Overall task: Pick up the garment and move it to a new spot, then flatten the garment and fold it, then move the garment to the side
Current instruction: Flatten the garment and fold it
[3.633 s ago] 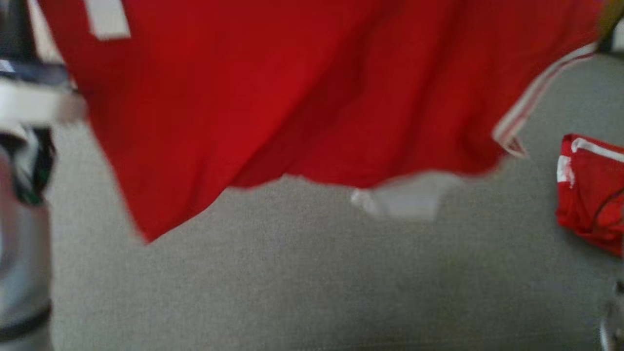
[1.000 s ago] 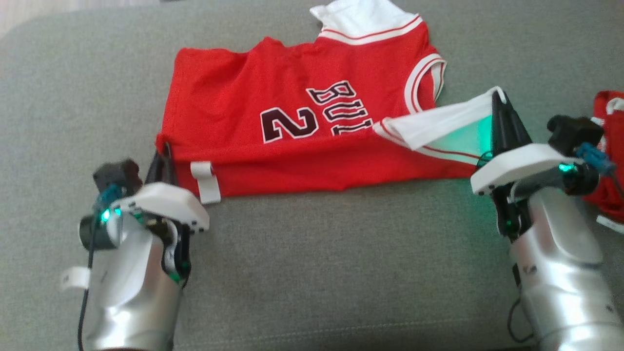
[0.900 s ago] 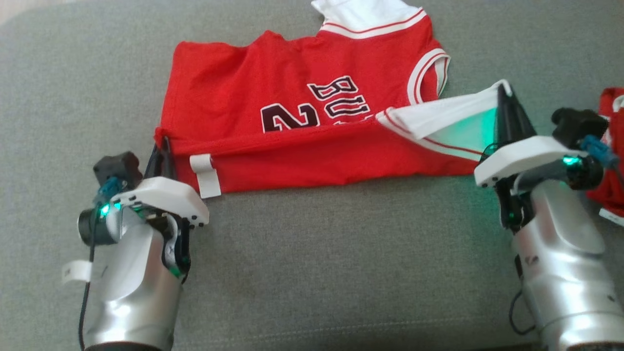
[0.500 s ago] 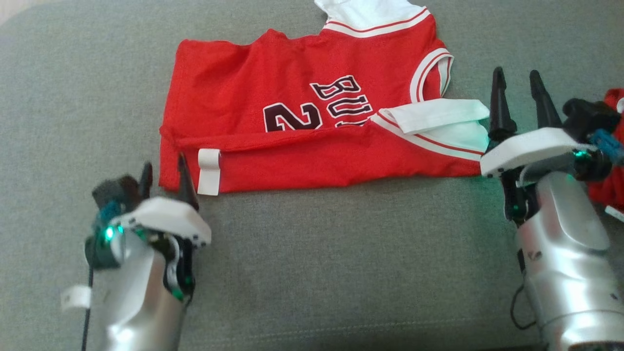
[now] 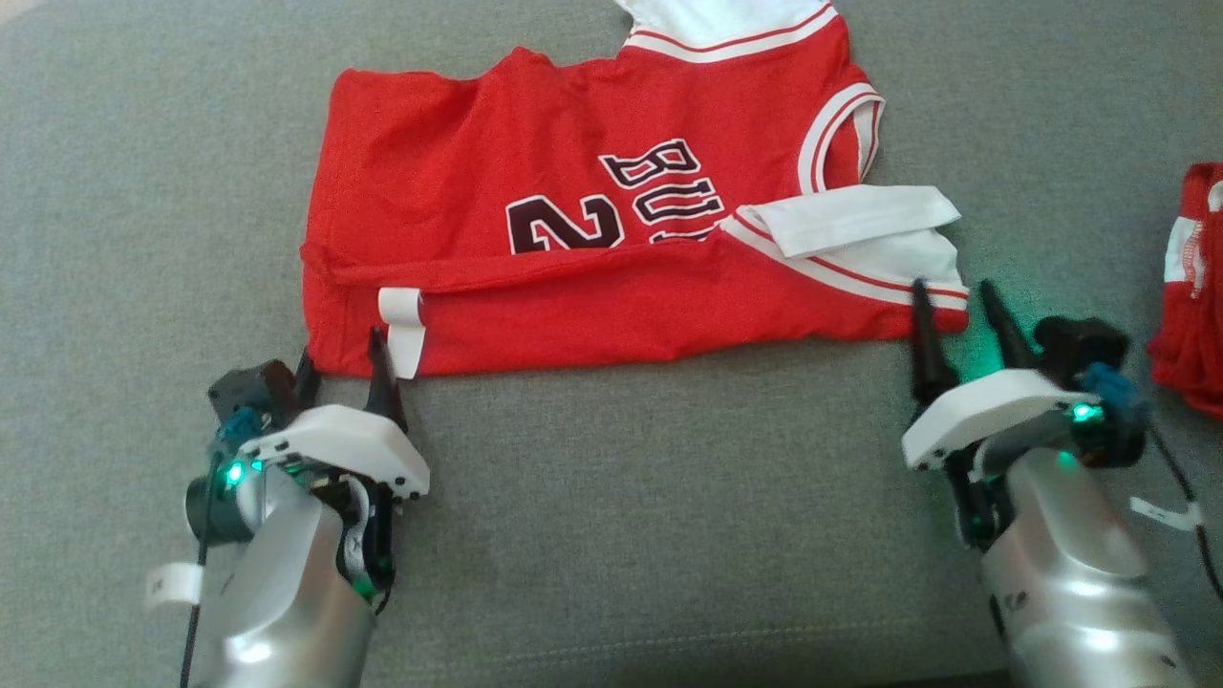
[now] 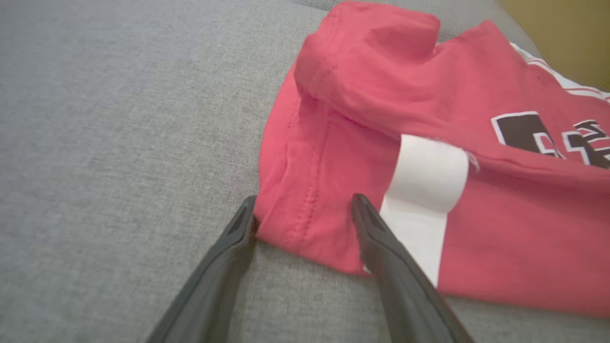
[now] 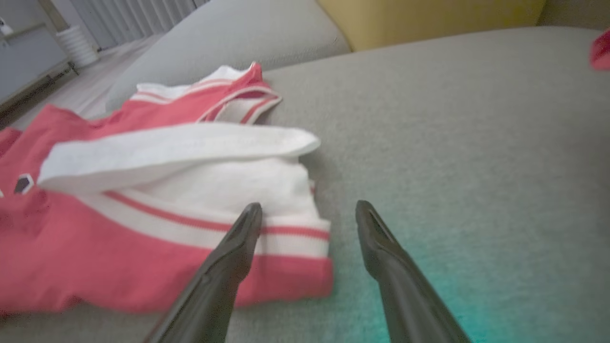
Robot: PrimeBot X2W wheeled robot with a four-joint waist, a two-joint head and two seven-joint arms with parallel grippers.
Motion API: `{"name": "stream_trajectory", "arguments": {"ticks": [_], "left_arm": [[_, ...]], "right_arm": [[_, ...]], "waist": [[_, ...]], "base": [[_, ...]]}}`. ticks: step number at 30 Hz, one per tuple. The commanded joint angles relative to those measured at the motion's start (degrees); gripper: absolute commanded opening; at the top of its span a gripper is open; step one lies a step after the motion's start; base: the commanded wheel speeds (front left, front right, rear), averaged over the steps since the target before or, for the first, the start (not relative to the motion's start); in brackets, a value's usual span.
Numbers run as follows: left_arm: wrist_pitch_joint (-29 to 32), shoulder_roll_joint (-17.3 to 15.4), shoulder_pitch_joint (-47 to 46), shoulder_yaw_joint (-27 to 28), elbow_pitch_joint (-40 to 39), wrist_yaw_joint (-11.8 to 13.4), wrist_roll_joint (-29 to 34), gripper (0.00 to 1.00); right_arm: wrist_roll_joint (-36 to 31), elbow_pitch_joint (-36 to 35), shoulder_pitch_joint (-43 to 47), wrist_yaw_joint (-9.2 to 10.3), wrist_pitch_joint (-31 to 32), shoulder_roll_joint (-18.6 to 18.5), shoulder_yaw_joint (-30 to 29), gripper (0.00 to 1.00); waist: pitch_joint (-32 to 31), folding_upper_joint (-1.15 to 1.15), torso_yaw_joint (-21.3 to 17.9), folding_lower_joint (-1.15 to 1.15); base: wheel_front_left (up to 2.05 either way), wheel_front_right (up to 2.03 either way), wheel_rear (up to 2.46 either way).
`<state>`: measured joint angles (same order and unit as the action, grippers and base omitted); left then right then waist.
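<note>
Lying across the grey cushion [image 5: 611,535], the red jersey [image 5: 592,315] is now seen free of both arms, its near long edge doubled over toward the numbering. The left gripper [image 5: 341,349] and right gripper [image 5: 952,287], clamped earlier on the hem corner and the lifted white shoulder strap [image 5: 850,215], are spread wide at the jersey's near corners; nothing is held. The strap has dropped flat. A white label [image 5: 401,320] is exposed on the fold. First fold judged laid; crosswise folding and moving aside remain.

light: even, bright | green glow [image 7: 443,290] beside right tool [image 7: 309,206] | right wrist view: seemingly soft-focus
</note>
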<state>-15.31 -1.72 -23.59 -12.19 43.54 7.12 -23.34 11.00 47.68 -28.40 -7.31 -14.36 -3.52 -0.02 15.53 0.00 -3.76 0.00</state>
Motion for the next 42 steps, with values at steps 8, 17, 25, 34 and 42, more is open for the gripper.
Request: {"name": "stream_trajectory", "arguments": {"ticks": [8,17,25,34,42], "left_arm": [[0.31,-1.16,-2.98,-3.62,9.02,-2.61,-3.13,0.0],[0.31,-1.16,-1.58,-4.79,9.73,-3.09,-5.04,0.0],[0.31,-1.16,6.35,-0.84,4.5,-2.21,-2.11,0.0],[0.31,-1.66,7.54,-0.25,-0.65,-2.74,1.47,1.0],[4.26,-9.46,-7.47,-2.3,1.85,-6.21,6.22,1.0]], "right_arm": [[0.06,6.99,-3.77,-0.18,2.19,0.64,5.55,0.01],[-0.63,10.02,-3.98,-0.18,0.08,0.24,3.08,0.0],[1.02,9.5,1.12,-0.18,-0.5,-0.64,1.94,0.0],[3.56,4.32,3.84,-0.18,-0.1,-2.24,4.18,1.0],[2.61,-2.17,-3.87,-0.18,3.26,-4.11,7.59,1.0]], "waist": [[0.16,0.0,1.05,0.0],[-4.26,0.0,1.8,0.0],[-10.82,0.0,3.75,0.0],[-10.07,0.0,4.82,0.0],[-5.4,0.0,4.16,0.0]], "base": [[0.0,0.0,0.0],[0.0,0.0,0.0],[0.0,0.0,0.0],[0.0,0.0,0.0],[0.0,0.0,0.0]]}}
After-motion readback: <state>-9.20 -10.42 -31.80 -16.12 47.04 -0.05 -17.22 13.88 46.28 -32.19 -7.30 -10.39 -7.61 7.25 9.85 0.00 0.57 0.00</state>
